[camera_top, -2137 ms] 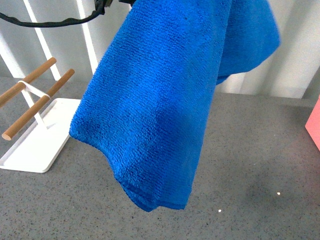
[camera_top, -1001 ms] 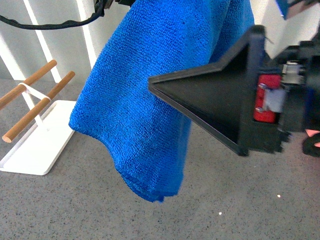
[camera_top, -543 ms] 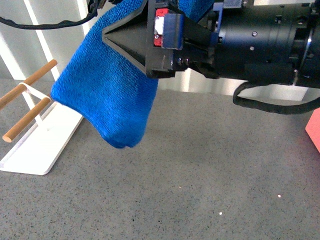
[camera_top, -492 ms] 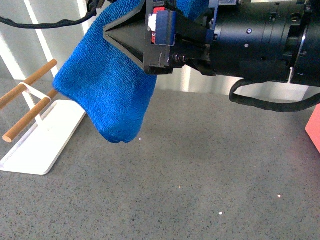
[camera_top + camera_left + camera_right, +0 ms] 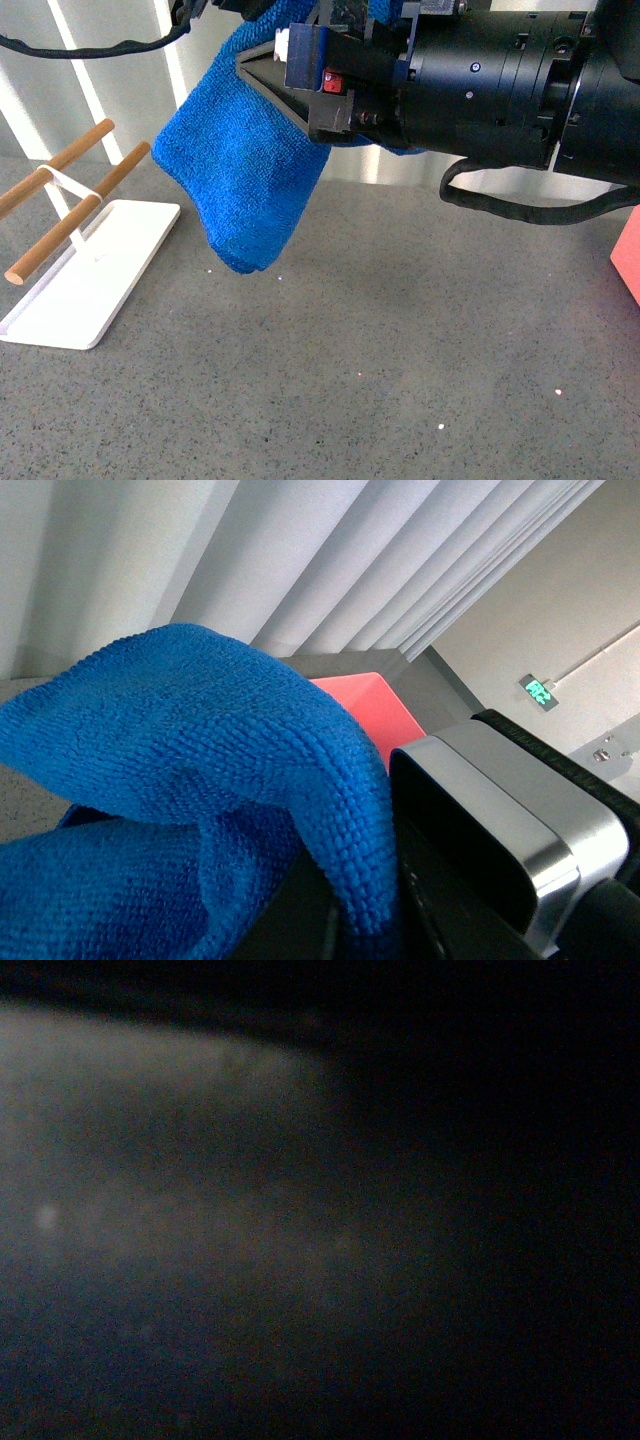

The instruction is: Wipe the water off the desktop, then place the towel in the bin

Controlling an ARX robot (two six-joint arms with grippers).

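The blue towel [image 5: 245, 175] hangs in the air above the speckled grey desktop [image 5: 380, 340], its low tip well off the surface. My right gripper [image 5: 285, 70] reaches in from the right at the top of the front view and is shut on the towel's upper part. My left gripper is at the top edge, mostly out of the front view, and is shut on the towel [image 5: 190, 780], as the left wrist view shows. The pink bin [image 5: 628, 255] shows as a sliver at the right edge and beyond the towel in the left wrist view [image 5: 365, 705]. The right wrist view is dark.
A flat white tray [image 5: 90, 270] with two wooden rods [image 5: 75, 205] stands on the left of the desktop. A black cable [image 5: 90, 47] runs across the top left. Pale vertical curtains hang behind the desk. Small bright specks [image 5: 440, 427] lie on the desktop.
The right arm has swung in from the right and closed on the towel's top. The towel has been gathered up, so it hangs shorter and higher, and it has shifted slightly left.
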